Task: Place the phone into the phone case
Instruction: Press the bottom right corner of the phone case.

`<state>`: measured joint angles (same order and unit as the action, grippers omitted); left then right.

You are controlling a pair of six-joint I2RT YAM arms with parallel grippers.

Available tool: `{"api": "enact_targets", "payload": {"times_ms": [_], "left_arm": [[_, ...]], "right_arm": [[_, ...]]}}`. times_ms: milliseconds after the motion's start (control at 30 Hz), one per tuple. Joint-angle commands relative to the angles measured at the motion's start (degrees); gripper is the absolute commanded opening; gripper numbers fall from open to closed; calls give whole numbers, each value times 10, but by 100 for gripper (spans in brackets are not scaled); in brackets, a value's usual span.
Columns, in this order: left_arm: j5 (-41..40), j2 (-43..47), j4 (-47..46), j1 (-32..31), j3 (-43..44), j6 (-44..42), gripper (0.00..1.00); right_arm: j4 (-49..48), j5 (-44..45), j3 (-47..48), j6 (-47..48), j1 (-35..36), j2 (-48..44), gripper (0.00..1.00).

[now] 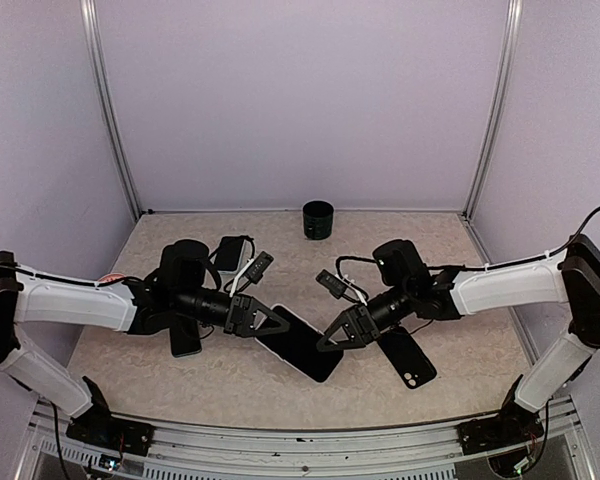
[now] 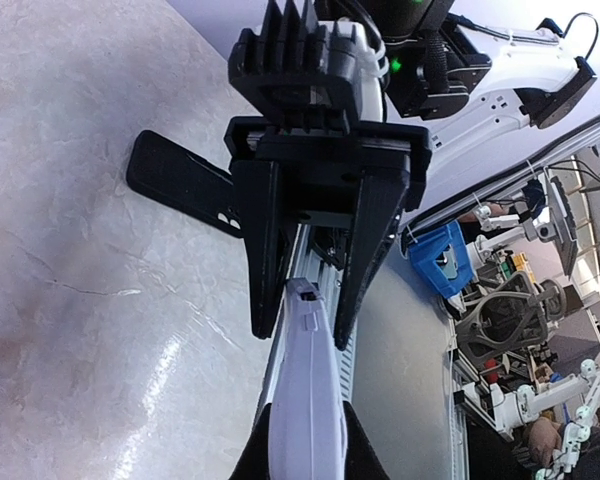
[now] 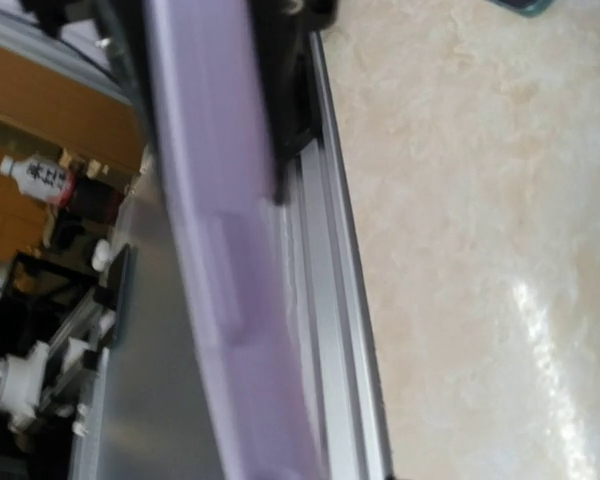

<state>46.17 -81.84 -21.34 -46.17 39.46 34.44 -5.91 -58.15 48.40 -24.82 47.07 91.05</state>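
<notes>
The phone [image 1: 305, 348], with a dark screen and a lavender body, is held off the table at centre front. My left gripper [image 1: 280, 322] is shut on its left end; in the left wrist view my own fingers [image 2: 248, 462] pinch the lavender edge [image 2: 315, 400]. My right gripper [image 1: 332, 337] faces it from the right. Its two fingers [image 2: 265, 250] straddle the phone's far end, standing open with a gap on one side. The right wrist view shows the phone's edge [image 3: 230, 250] blurred beside one dark finger [image 3: 285, 100]. The black phone case [image 1: 408, 358] [image 2: 175, 178] lies flat on the table under the right arm.
A black cup [image 1: 318, 220] stands at the back centre. A dark flat item lies behind the left arm, and another dark flat item [image 1: 185, 340] lies under it. An aluminium rail [image 1: 280, 440] runs along the front edge.
</notes>
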Motion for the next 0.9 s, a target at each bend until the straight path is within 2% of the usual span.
{"api": "enact_targets", "payload": {"times_ms": [0, 200, 400, 433, 500, 600, 667, 867], "left_arm": [[5, 23, -34, 10, 0, 4, 0], [2, 27, -36, 13, -3, 5, 0], [-2, 27, -37, 14, -3, 9, 0], [-3, 28, -37, 16, -3, 9, 0], [-8, 32, -37, 19, -5, 10, 0], [-18, 44, -45, 27, -13, 15, 0], [-22, 52, -65, 35, -23, 26, 0], [-31, 59, -115, 40, -45, 55, 0]], "right_arm": [[-6, -22, -14, 6, -2, -19, 23], [-8, -25, -16, 6, -2, -21, 1], [-4, -15, -14, 7, -2, -22, 0], [-4, -16, -13, 6, -2, -22, 2], [0, -10, -12, 3, -2, -24, 25], [-12, -9, -18, -8, -3, -30, 38], [-33, -13, -27, -24, -3, -37, 42], [-145, -27, -58, -110, -3, -39, 40]]}}
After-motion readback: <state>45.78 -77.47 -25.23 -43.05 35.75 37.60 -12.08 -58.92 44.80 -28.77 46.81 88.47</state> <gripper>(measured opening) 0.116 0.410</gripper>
